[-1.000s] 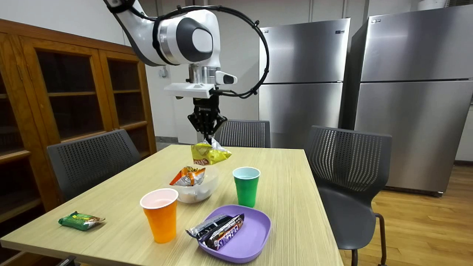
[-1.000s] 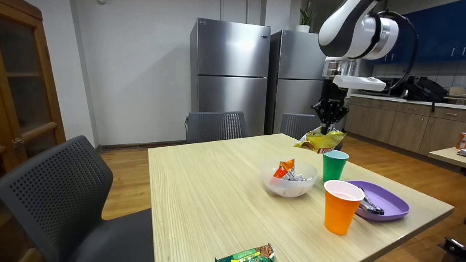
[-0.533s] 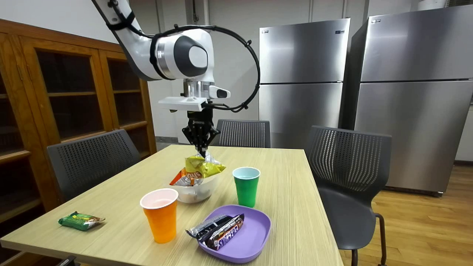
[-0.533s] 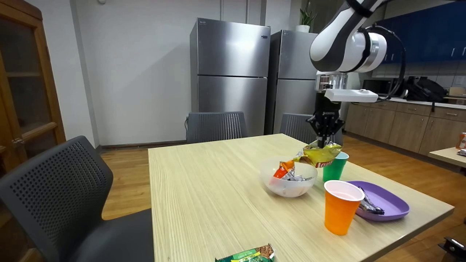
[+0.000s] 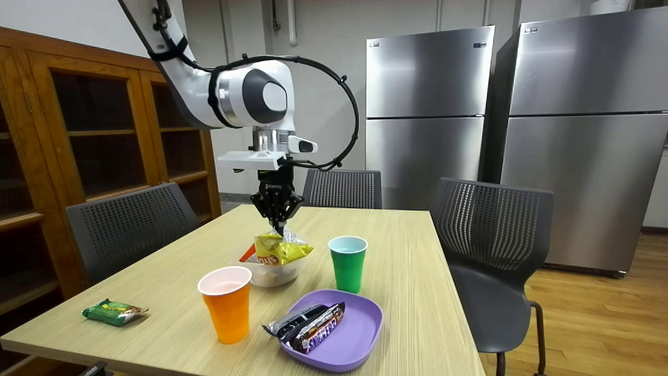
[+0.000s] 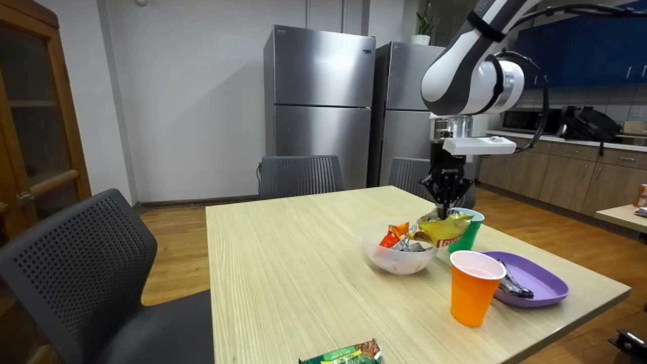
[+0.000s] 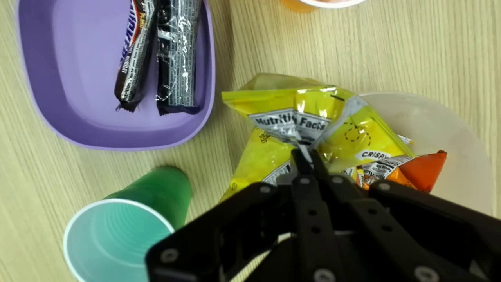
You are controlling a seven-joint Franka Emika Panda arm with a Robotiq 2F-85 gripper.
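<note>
**Mid-frame, wrist view: gripper [image 7: 309,159] clenched on yellow chip bag [image 7: 295,105]**

Pinched by its silvery edge, partly over translucent bowl [image 7: 465,137] at right; contact with rim unclear. Orange packet [image 7: 420,172] sits in bowl, right of centre. Purple plate [image 7: 86,78] upper left, holding Snickers bar [image 7: 136,55] and dark-wrapped bar [image 7: 178,58]. Green cup [image 7: 168,196] lower left, orange cup [image 7: 299,5] cut off by top edge.
</note>
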